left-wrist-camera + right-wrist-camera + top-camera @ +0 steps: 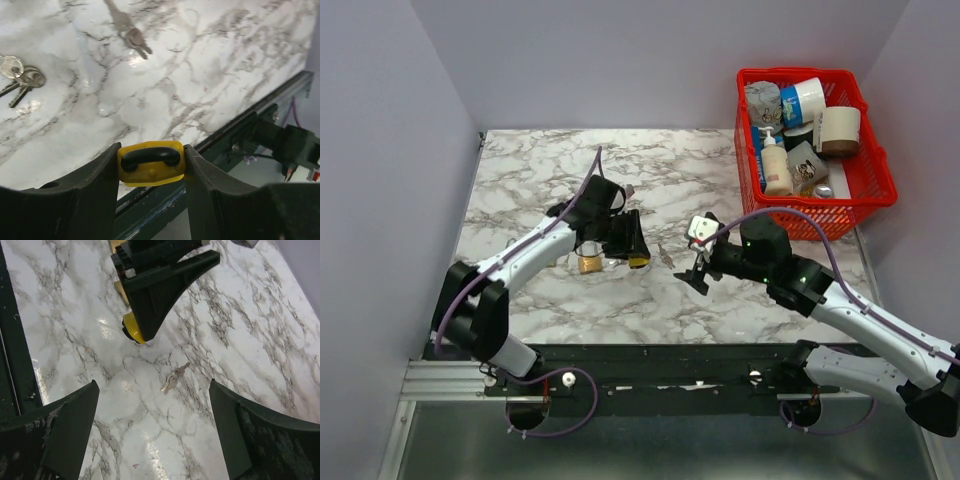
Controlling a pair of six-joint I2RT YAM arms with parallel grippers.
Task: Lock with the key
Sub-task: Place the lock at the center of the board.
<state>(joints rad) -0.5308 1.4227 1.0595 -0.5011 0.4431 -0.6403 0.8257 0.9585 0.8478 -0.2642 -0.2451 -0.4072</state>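
Left gripper's (151, 150) jaws clamp the yellow-cased padlock (151, 169); right gripper's (153, 384) jaws gape. We judge the small silver key (173, 379) near the padlock light, stiff, slippery: pinch its head.

The yellow lock (150, 165) shows only its top between the left fingers (85, 200); its lower body is hidden. The key bunch (22, 77) is cut off by the picture's left edge.

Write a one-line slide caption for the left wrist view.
A yellow rounded block clamped in the left tool over white marble tabletop; silver metal keys lie loose beyond.
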